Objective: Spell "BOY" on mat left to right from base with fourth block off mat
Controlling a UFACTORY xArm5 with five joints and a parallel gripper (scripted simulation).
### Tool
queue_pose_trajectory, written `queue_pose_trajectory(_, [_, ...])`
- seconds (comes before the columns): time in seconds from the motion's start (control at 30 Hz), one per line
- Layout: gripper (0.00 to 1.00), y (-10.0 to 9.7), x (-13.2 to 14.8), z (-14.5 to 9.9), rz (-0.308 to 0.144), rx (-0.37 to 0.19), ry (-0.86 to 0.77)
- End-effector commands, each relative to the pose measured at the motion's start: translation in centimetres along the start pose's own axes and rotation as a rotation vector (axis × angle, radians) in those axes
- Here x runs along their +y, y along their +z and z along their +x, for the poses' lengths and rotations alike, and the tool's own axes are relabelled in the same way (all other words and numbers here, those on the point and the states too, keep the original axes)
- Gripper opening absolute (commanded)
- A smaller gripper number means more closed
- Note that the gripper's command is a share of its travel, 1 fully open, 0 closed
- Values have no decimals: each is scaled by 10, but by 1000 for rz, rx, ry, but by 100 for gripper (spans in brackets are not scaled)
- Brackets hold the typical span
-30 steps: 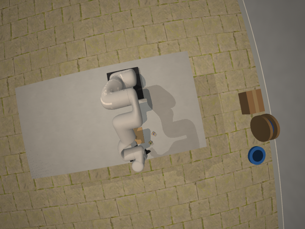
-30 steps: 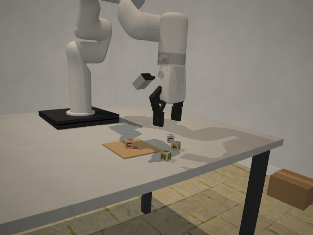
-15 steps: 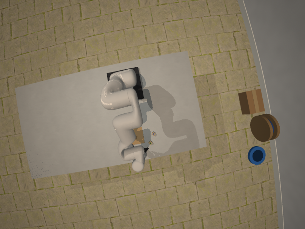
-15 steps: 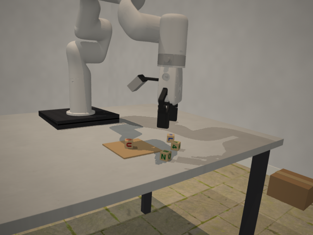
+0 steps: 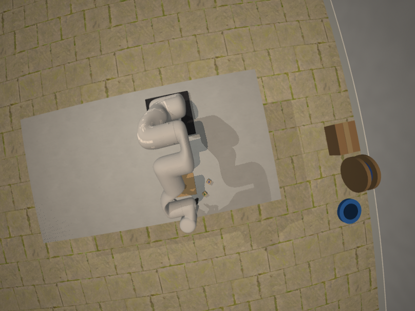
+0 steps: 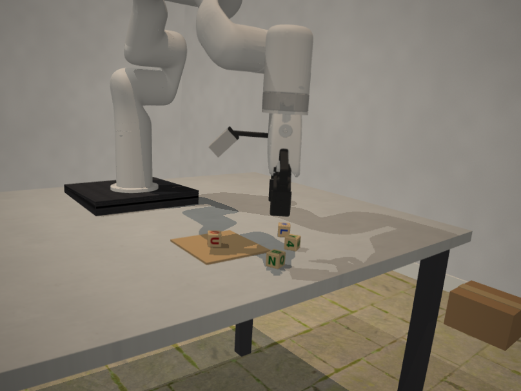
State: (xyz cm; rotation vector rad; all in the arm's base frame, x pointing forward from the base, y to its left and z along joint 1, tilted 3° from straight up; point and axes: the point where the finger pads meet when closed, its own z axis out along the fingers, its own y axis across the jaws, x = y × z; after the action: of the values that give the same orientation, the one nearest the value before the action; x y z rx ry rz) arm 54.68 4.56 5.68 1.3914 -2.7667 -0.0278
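Observation:
A tan mat lies on the grey table, partly hidden under the arm in the overhead view. One block with a red U on its side sits on the mat. Three blocks lie off the mat to its right. They are one showing a blue L, one showing a green 4, and one showing a green N and O. My gripper hangs well above these blocks, seen edge-on, open and empty. The top faces are too small to read.
The black robot base stands at the back of the table. The blocks lie close to the table's front edge. On the floor are a cardboard box, a brown spool and a blue ring.

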Motion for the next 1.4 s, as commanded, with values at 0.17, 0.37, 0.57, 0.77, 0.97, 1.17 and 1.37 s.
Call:
queue_pose_trajectory(0.17, [100, 1, -1, -1, 4, -3, -240])
queue_pose_trajectory(0.37, [100, 2, -1, -1, 4, -2, -362])
queue_pose_trajectory(0.57, [100, 3, -1, -1, 4, -2, -489])
queue_pose_trajectory(0.77, [100, 4, -1, -1, 4, -2, -607])
queue_pose_trajectory(0.97, [100, 6, -1, -1, 4, -2, -731])
queue_pose_trajectory(1.17, [100, 7, -1, -1, 5, -1, -859])
queue_pose_trajectory(1.37, [100, 8, -1, -1, 5, -1, -940])
